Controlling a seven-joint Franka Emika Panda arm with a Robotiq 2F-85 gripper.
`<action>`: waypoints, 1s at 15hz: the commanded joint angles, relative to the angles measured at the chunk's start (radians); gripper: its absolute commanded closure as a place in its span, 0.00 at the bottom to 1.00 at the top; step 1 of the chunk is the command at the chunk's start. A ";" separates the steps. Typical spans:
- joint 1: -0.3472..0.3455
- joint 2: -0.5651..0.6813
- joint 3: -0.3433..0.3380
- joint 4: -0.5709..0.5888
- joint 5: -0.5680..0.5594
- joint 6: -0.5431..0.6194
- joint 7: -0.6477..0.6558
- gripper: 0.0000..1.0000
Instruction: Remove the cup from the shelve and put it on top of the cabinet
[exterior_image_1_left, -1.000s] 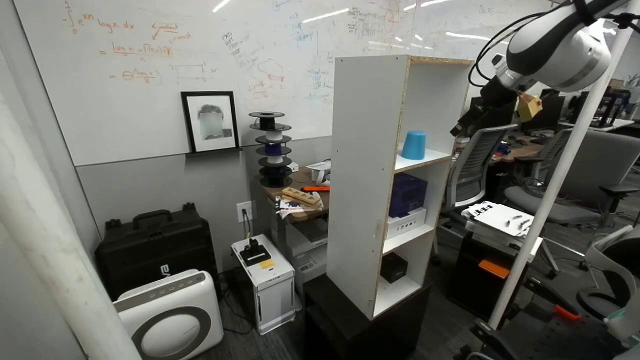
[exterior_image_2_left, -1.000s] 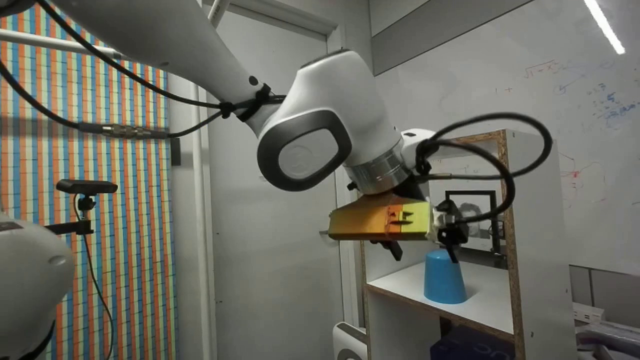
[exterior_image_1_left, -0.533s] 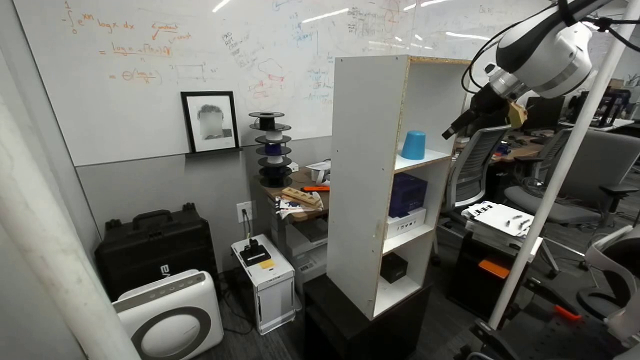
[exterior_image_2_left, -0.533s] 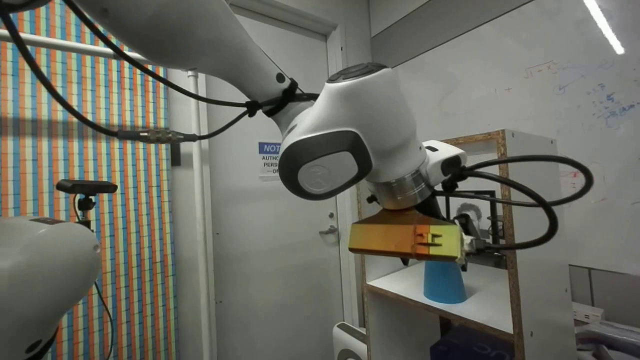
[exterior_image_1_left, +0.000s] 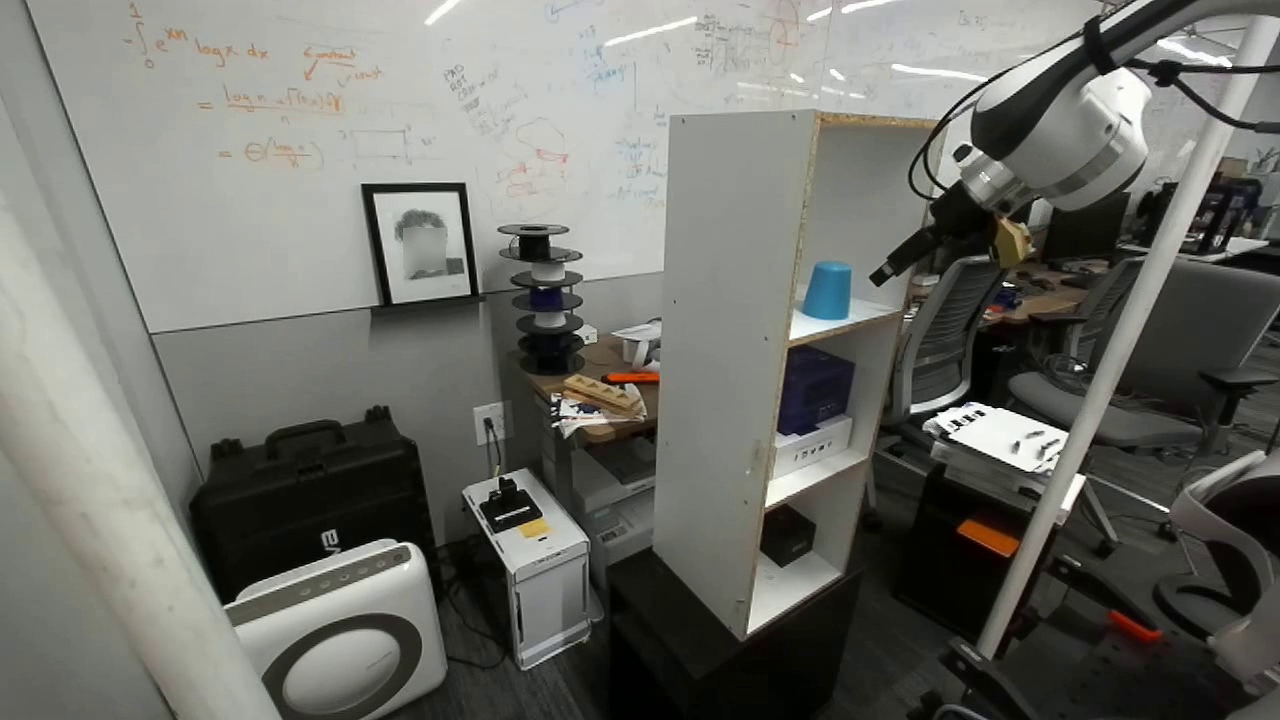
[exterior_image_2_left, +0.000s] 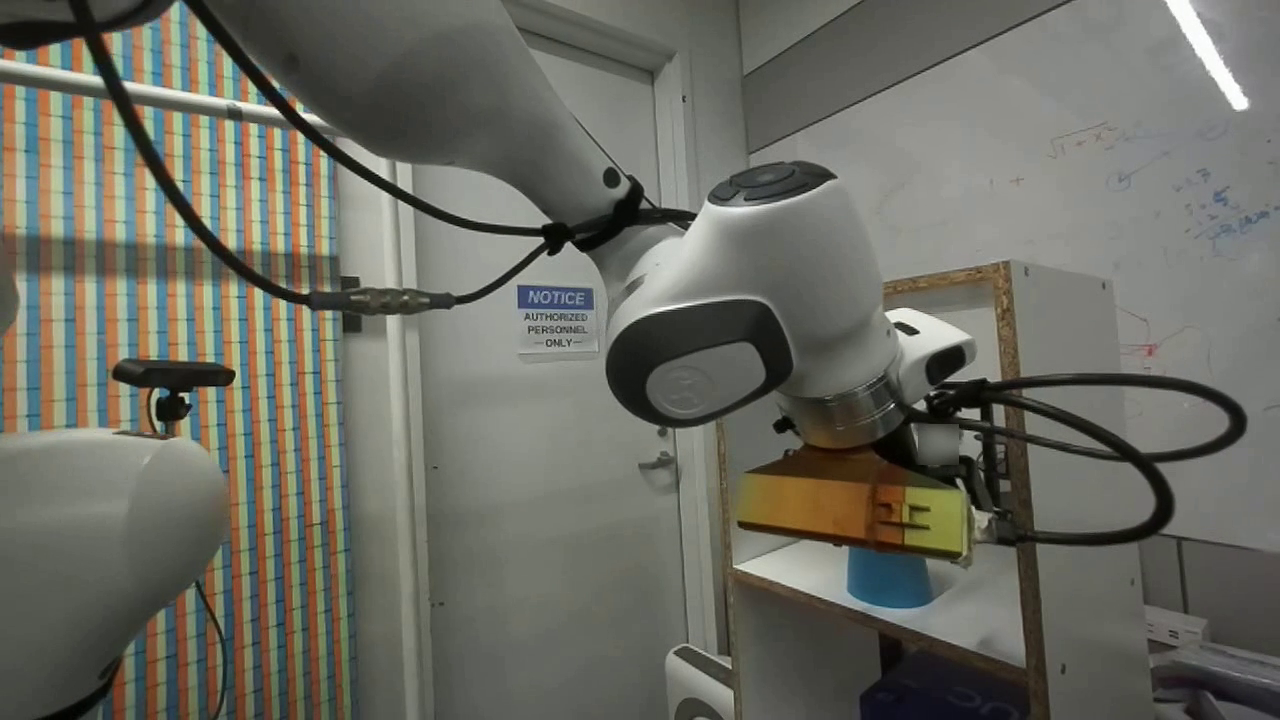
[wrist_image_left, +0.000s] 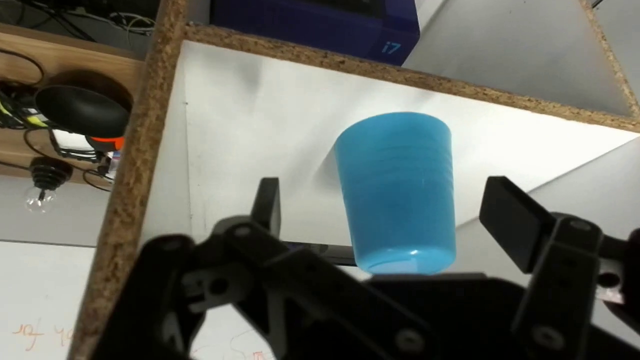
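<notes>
The light-blue cup (exterior_image_1_left: 828, 290) stands upside down on the upper white shelf board (exterior_image_1_left: 868, 316) of the tall white cabinet (exterior_image_1_left: 735, 350). It also shows in the wrist view (wrist_image_left: 397, 185); in an exterior view its upper part is hidden behind the orange gripper-mounted housing (exterior_image_2_left: 890, 580). My gripper (exterior_image_1_left: 882, 276) is open and empty, tilted down at the compartment's open front, a short way from the cup. In the wrist view the two fingers (wrist_image_left: 385, 215) are apart, with the cup between them in the picture and a gap on each side.
The compartment has side walls with chipboard edges (wrist_image_left: 135, 175). A dark blue-purple box (exterior_image_1_left: 818, 388) on a white box (exterior_image_1_left: 812, 446) sits in the compartment below, a black box (exterior_image_1_left: 787, 533) lower down. A white pole (exterior_image_1_left: 1120, 330) and chairs stand near the arm.
My gripper has moved lower and closer to the cabinet and the cup, leftward in one exterior picture and rightward in another. The housing hides more of the cup. The cup has not moved.
</notes>
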 joint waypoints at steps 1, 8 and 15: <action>0.146 -0.036 -0.109 0.049 0.007 0.069 0.003 0.00; 0.324 -0.130 -0.261 0.088 -0.281 0.178 0.267 0.00; 0.387 -0.213 -0.283 0.100 -0.442 0.206 0.399 0.00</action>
